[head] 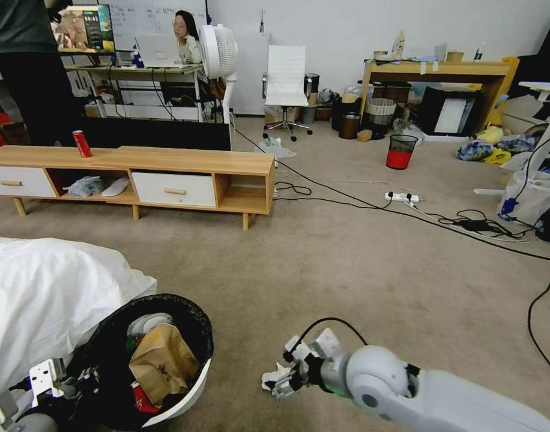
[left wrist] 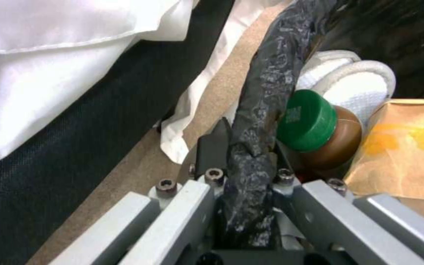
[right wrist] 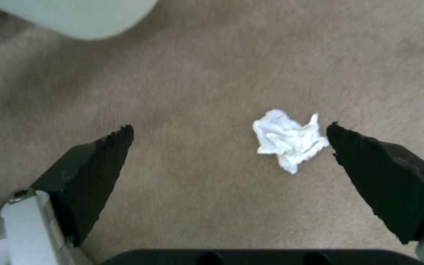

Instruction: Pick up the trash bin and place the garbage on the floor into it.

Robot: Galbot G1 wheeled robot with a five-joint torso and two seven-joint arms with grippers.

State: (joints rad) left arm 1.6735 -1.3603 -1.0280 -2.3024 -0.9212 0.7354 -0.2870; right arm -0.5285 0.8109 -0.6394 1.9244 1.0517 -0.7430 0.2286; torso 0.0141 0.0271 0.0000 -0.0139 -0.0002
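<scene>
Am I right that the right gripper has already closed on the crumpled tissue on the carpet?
Not quite: the right gripper is open, as the right wrist view shows. The crumpled tissue lies on the carpet between its fingers, nearer one, ungrasped.

Head view: even, diffuse indoor light, moderately bright; soft shadows lie under the low wooden cabinet. Wide-angle distortion bends lines toward the edges. Left wrist view: soft focus throughout, the white sheet close to overexposed, the black bag rim showing faint sheen. Right wrist view: mild blur, flat light, dark fingers lacking detail.
</scene>
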